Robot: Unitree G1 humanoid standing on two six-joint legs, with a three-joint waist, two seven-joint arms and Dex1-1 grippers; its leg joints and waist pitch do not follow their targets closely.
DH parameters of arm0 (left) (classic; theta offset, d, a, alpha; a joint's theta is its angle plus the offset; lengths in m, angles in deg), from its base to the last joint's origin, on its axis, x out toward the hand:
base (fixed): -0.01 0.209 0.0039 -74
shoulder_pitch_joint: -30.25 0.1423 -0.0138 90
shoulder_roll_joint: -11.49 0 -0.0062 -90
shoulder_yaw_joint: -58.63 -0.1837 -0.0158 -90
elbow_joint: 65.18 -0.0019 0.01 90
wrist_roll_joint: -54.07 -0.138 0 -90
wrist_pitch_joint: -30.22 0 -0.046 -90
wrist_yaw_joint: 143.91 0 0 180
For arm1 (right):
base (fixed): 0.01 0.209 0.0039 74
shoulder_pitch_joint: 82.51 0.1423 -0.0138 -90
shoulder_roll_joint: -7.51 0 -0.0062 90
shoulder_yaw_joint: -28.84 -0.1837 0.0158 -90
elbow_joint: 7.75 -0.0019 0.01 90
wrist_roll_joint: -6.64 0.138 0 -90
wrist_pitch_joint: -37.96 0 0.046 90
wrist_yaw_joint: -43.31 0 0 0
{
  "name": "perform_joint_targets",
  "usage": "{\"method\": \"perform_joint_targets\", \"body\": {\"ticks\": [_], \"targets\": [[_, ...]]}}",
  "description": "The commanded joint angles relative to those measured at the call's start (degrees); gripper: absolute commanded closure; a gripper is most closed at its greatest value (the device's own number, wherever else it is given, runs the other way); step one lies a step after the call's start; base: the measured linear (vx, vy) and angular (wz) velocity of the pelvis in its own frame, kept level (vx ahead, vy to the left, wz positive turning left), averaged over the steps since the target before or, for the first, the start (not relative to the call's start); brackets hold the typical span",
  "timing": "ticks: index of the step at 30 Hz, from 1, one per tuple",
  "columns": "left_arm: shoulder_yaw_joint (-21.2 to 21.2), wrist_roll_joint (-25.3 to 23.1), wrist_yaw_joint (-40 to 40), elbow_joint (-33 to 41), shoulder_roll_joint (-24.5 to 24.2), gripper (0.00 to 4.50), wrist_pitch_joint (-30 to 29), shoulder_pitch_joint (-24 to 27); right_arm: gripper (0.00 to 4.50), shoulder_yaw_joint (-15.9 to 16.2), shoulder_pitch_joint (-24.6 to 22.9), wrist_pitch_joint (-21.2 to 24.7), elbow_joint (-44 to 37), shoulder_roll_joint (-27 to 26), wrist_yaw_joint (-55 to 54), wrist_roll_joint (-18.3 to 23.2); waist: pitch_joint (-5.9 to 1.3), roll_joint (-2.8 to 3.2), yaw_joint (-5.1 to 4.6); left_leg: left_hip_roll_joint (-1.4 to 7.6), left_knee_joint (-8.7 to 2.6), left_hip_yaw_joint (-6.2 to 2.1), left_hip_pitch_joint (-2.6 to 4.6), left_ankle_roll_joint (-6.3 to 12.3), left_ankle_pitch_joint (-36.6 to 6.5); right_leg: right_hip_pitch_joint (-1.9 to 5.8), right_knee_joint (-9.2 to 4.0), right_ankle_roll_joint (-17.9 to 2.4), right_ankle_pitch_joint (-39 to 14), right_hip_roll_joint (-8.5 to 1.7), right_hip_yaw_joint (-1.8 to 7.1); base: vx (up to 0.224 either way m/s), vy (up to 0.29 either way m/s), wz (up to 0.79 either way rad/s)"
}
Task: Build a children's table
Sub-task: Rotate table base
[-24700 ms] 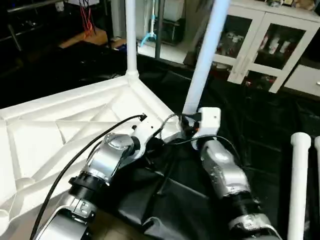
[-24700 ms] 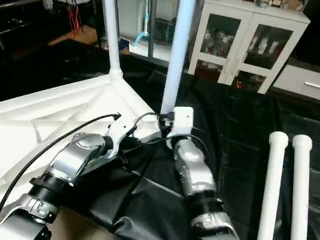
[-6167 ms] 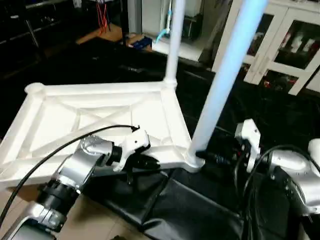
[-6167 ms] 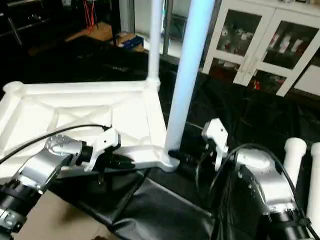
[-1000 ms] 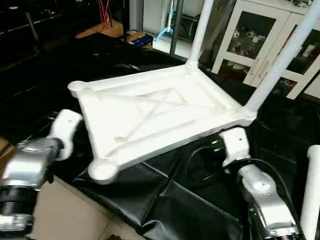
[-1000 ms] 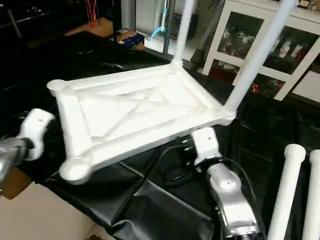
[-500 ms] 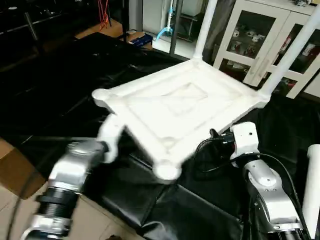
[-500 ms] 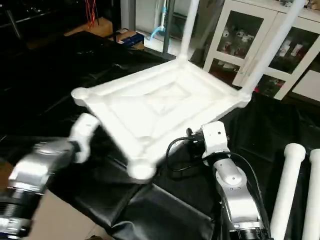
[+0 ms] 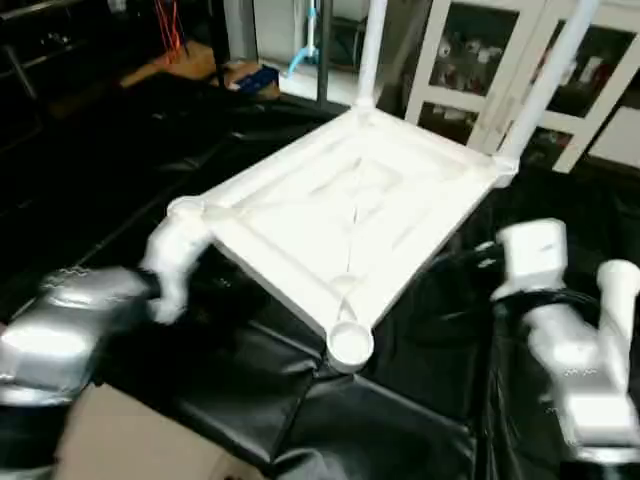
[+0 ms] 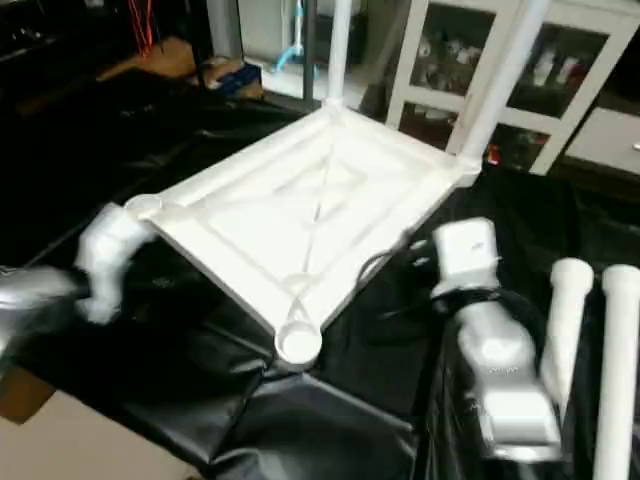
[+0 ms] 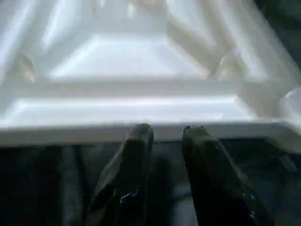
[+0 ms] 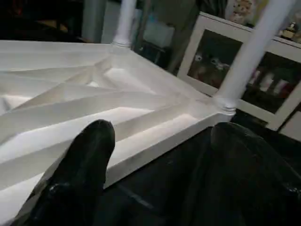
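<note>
Left gripper (image 11: 167, 134): fingers narrowly parted, tips at the outer rim of the tabletop (image 9: 350, 215), nothing between them. Right gripper (image 12: 160, 134): fingers spread wide, holding nothing, one finger (image 12: 89, 155) in front of the tabletop's edge and the other over the black cloth (image 10: 330, 400).

The tabletop lies upside down on the cloth — ribbed X-braced underside facing up, one empty corner socket (image 9: 349, 343) pointing toward the robot. Two legs (image 9: 545, 75) stand upright in the far corner sockets. Two loose legs (image 10: 565, 320) lie on the cloth beside the right forearm. A white glass-door cabinet (image 10: 560, 70) stands behind.
</note>
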Motion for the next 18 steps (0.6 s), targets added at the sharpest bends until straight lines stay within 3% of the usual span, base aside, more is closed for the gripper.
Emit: {"method": "perform_joint_targets", "body": {"ticks": [1,2,3,4,5,6,8,11,14,15,16,17,18], "targets": [[2.74,3.61,2.57,1.91,-0.07,3.16,-0.34,0.17,0.7,-3.13,0.99,8.64,-2.63,2.64,0.14,0.09,-3.38,0.16,-0.26,0.96,-4.73,-0.46,1.64,-1.12,-17.38,1.86,-2.98,-10.76,-13.18,-0.73,1.17,0.0,0.0,0.0],[3.41,4.34,2.48,1.72,0.55,3.17,-0.19,-0.25,0.5,-3.74,1.0,12.34,-2.96,4.09,0.59,-0.44,-3.19,0.38,0.18,0.94,-4.78,-0.46,1.91,-1.3,-17.06,1.83,-2.95,-10.44,-14.43,-0.8,1.26,0.0,0.0,0.0],[2.3,3.87,1.52,0.93,2.02,3.17,1.76,-1.01,0.43,-4.52,0.74,17.37,-3.12,6.41,1.64,-0.97,-3.16,-0.76,-0.01,0.96,-4.63,-0.24,1.88,-1.17,-17.22,1.72,-3.16,-10.07,-15.17,-0.73,1.28,0.0,0.0,0.0],[1.36,3.39,0.81,0.38,3.01,3.17,3.19,-1.52,0.34,-4.99,0.54,20.55,-3.21,7.93,2.34,-1.28,-3.13,-0.35,0.31,0.89,-4.65,-0.44,1.93,-1.2,-17.23,1.9,-3.01,-9.75,-16.01,-0.74,1.28,0.0,0.0,0.0],[-0.12,2.4,-0.03,-0.14,4.08,3.17,5.05,-1.86,0.24,-5.71,0.4,22.66,-3.2,8.76,2.63,-1.11,-3.11,-0.4,0.62,1.05,-4.63,-0.31,2.19,-1.48,-17.84,1.67,-3.4,-9.05,-17.19,-0.92,1.43,0.0,0.0,0.0],[-1.31,2.04,-0.63,-0.22,4.82,3.17,6.22,-1.93,0.16,-6.67,0.47,23.84,-3.28,9.05,2.14,-0.82,-3.14,-0.27,0.84,1.0,-4.55,-0.3,2.27,-1.57,-18.0,1.54,-3.49,-8.76,-17.68,-1.0,1.49,0.0,0.0,0.0],[-4.69,1.53,-2.18,-0.47,8.31,3.17,8.77,-2.87,0.03,-10.68,1.8,26.76,-1.93,9.22,-0.37,0.21,-3.34,-0.38,0.79,0.89,-4.59,-0.47,1.56,-2.12,-17.01,1.86,-3.51,-7.45,-18.67,-1.27,1.58,0.0,0.0,0.0],[-6.68,0.32,-4.13,-1.33,11.1,3.17,10.4,-4.48,0.03,-13.63,3.63,30.55,-0.81,8.86,-2.76,0.84,-3.53,-0.71,0.69,0.79,-4.36,-0.47,1.58,-2.08,-16.37,1.88,-3.53,-7.29,-18.28,-1.2,1.61,0.0,0.0,0.0],[-6.07,-0.24,-10.26,-3.91,17.37,3.17,11.89,-6.41,0.03,-15.21,6.1,33.68,-2.59,8.51,-3.12,1.77,-3.63,-0.84,0.19,0.57,-4.03,-0.4,1.25,-1.65,-15.09,2.0,-3.66,-6.72,-18.48,-1.04,1.64,0.0,0.0,0.0],[-6.05,-0.28,-10.42,-3.96,17.46,3.17,11.88,-6.43,0.03,-15.25,6.14,33.68,-2.66,8.45,-3.14,1.82,-3.67,-1.01,0.06,0.51,-3.93,-0.37,1.17,-1.37,-15.04,2.02,-3.78,-6.63,-18.68,-1.03,1.64,0.0,0.0,0.0],[-5.16,-2.12,-16.42,-5.68,20.92,3.17,12.8,-6.88,0.03,-16.19,7.52,34.68,-5.9,6.41,-3.55,3.66,-3.7,-0.78,0.0,0.47,-3.85,-0.39,1.12,-1.26,-14.95,2.03,-3.72,-6.5,-18.85,-1.05,1.66,0.0,0.0,0.0],[-4.71,-3.39,-19.52,-6.04,22.26,3.17,13.59,-6.74,0.03,-14.64,7.47,33.82,-7.89,6.4,-2.42,4.15,-3.75,-1.06,-0.42,0.45,-3.73,-0.41,0.8,-0.54,-14.44,2.16,-3.87,-6.11,-18.87,-1.01,1.67,0.0,0.0,0.0],[-4.45,-4.24,-21.44,-6.21,23.07,3.17,14.18,-6.55,0.03,-13.44,7.28,33.17,-9.19,6.52,-1.51,4.4,-3.85,-0.97,-0.45,0.48,-3.69,-0.48,0.73,-0.34,-14.22,2.22,-3.8,-5.87,-18.98,-0.98,1.63,0.0,0.0,0.0]]}}
